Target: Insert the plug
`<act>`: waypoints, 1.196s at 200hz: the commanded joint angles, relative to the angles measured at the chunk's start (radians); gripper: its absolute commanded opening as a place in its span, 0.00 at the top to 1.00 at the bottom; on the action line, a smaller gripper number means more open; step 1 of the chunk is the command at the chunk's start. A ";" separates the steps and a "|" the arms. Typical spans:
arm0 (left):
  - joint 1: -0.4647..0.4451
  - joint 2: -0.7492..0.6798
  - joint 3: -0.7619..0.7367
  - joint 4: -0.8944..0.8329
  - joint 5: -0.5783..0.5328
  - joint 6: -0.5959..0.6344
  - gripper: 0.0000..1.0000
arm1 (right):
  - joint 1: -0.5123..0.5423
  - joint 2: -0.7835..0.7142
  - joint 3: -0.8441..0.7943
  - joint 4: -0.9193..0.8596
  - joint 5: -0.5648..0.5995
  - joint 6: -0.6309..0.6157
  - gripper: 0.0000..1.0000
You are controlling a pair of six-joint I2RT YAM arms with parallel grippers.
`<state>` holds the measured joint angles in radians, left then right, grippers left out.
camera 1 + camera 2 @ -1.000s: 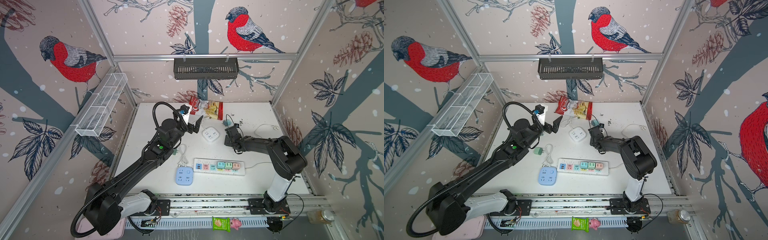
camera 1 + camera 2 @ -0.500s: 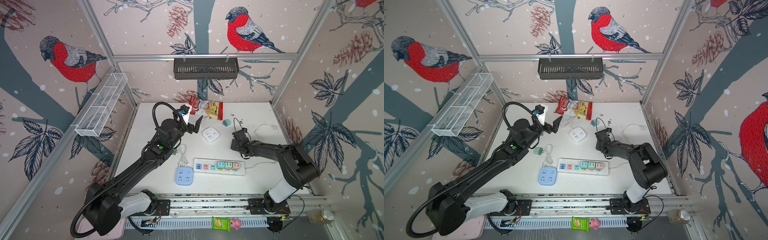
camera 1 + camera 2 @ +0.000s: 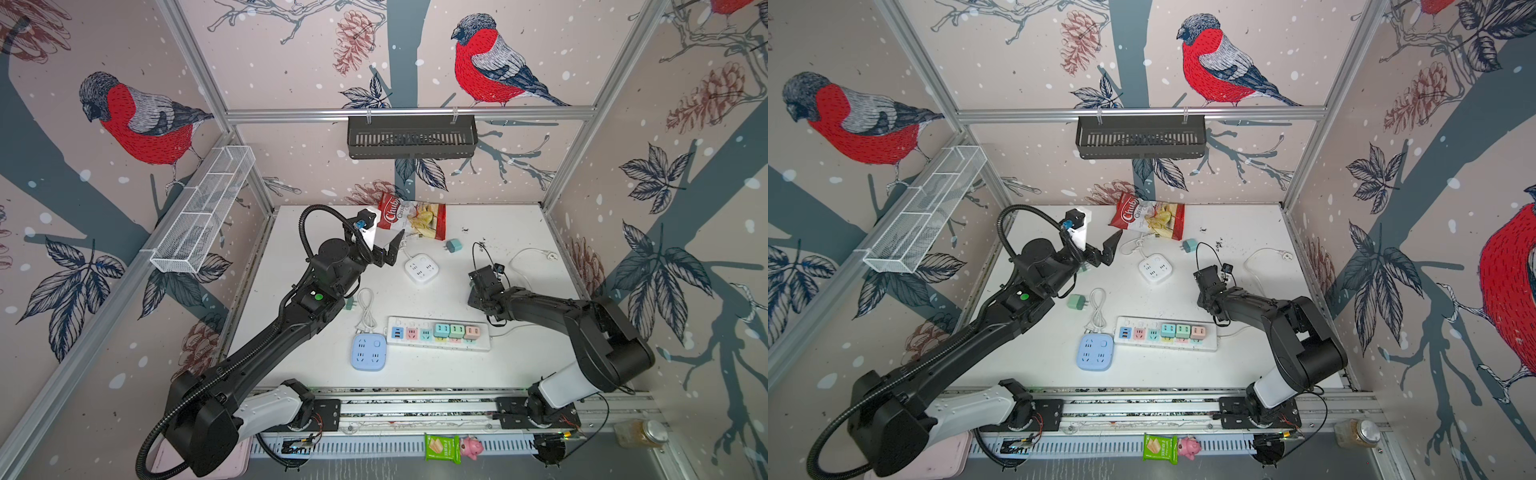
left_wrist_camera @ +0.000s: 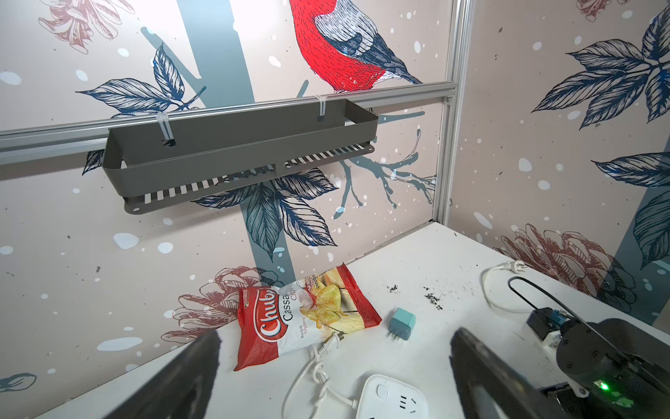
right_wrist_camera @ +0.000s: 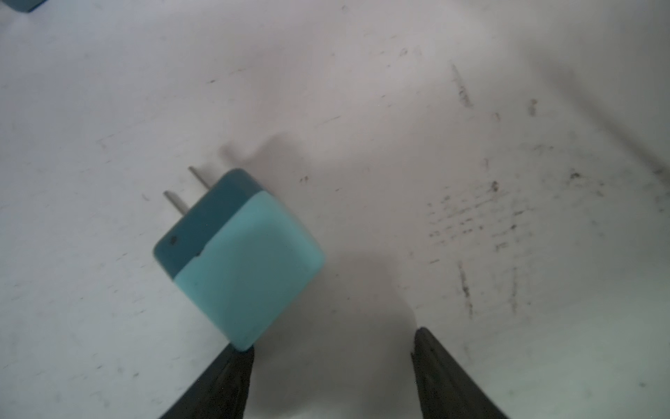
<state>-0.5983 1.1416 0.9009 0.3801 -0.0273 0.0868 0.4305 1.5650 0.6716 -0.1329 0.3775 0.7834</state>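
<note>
Teal plug (image 3: pixel 454 245) lies loose on the white desk (image 3: pixel 511 361), prongs level with the surface, in front and to the right of the chip bag (image 3: pixel 411 216) and well apart from the power strip (image 3: pixel 438 334). The right end effector (image 5: pixel 330 341) is released, nothing between its fingers. 1 fingertip (image 5: pixel 224 384) sits at the plug's corner, though I cannot tell if it touches. The left end effector (image 4: pixel 335 333) hangs above the desk, spread wide and empty.
</note>
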 commanded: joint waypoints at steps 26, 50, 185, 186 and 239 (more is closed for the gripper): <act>0.002 -0.010 -0.002 0.042 0.011 0.008 0.02 | -0.060 0.047 0.028 -0.086 0.028 0.057 0.32; 0.002 -0.012 -0.004 0.045 0.009 0.010 0.02 | -0.097 0.078 0.063 -0.084 0.029 0.037 0.32; 0.020 -0.005 -0.003 0.051 0.032 -0.010 0.02 | -0.115 0.144 0.265 -0.158 0.042 -0.016 0.35; 0.020 -0.005 -0.003 0.051 0.033 -0.010 0.02 | -0.114 0.138 0.265 -0.159 0.042 -0.015 0.35; 0.020 -0.003 0.000 0.045 0.030 -0.006 0.02 | -0.033 0.022 0.236 -0.140 0.037 0.028 0.27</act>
<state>-0.5800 1.1404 0.8970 0.3828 -0.0036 0.0784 0.3668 1.5993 0.9081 -0.2653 0.4000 0.7822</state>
